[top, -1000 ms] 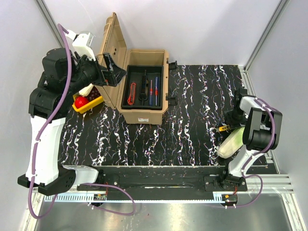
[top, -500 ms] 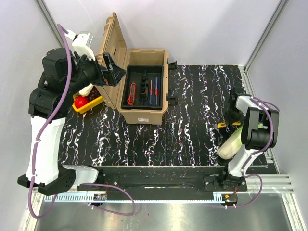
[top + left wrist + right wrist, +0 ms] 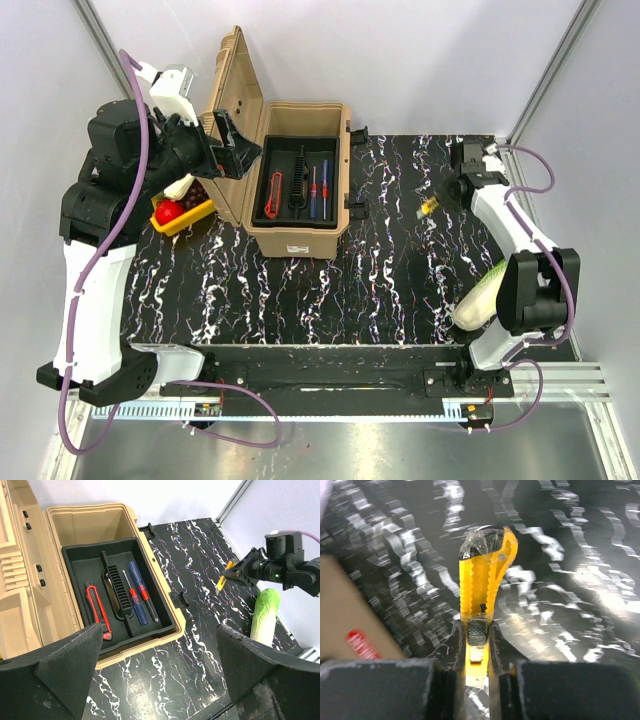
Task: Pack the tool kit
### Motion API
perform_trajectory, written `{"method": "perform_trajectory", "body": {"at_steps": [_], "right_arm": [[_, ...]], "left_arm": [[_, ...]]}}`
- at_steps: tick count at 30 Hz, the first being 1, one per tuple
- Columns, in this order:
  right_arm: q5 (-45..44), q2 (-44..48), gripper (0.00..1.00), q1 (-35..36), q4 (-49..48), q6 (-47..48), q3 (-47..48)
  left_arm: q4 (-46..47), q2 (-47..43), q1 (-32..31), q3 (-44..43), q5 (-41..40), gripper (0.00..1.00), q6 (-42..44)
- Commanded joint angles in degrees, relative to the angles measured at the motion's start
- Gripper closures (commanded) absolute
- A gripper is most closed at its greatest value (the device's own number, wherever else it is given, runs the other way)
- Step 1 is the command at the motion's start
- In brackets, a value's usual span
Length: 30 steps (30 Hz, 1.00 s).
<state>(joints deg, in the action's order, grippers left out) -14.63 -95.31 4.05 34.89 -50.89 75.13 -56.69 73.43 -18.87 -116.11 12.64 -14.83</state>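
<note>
Right hand (image 3: 437,201) pinches a yellow utility knife (image 3: 482,580) over the bench (image 3: 380,280), at three o'clock from the open toolbox (image 3: 298,238); left hand (image 3: 232,152) gapes wide at its nine o'clock

1. Left arm (image 3: 95,270): glossy white link shells between bulky black joint housings.
2. Thin purple cable (image 3: 143,100) draped along it to the near rail.
3. Right arm (image 3: 527,235): slimmer, same white shells and black joints, with a matching purple lead (image 3: 545,186).
4. Black base mounts (image 3: 140,372) at the near edge.
5. Left gripper (image 3: 160,630): matte black, coarse-textured wedge fingers (image 3: 60,670).
</note>
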Motion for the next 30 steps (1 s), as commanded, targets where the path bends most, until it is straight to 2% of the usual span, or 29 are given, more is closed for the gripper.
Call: {"method": "perform_trajectory", "body": {"at_steps": [1, 6, 8, 11, 20, 25, 30], "right_arm": [[8.91, 5.04, 1.00, 6.12, -10.71, 7.46, 6.15], [14.45, 3.29, 1.00, 14.48, -16.42, 11.34, 13.62], [18.23, 1.28, 1.00, 18.25, -18.63, 12.04, 16.70], [19.29, -2.76, 1.00, 23.61, -20.13, 14.85, 22.49], [13.24, -18.50, 1.00, 36.89, -14.16, 20.92, 42.18], [6.21, -23.95, 1.00, 41.38, -8.71, 21.19, 48.78], [0.84, -28.43, 1.00, 42.97, -3.36, 19.78, 54.32]], "left_arm": [[2.28, -1.09, -0.20, -1.31, -0.34, 0.01, -0.29], [2.55, -1.09, -0.20, -1.31, 0.27, 0.01, -0.46], [2.63, -1.18, -0.20, -1.48, 0.28, 0.01, -0.55], [2.72, -1.36, -0.20, -1.39, 0.45, 0.01, -0.55], [2.81, -1.89, -0.20, -1.22, -0.34, 0.01, -0.29], [2.72, -1.80, -0.20, -1.13, -0.52, 0.01, -0.02], [2.72, -1.62, -0.20, -1.04, -0.43, 0.01, -0.11]]}}
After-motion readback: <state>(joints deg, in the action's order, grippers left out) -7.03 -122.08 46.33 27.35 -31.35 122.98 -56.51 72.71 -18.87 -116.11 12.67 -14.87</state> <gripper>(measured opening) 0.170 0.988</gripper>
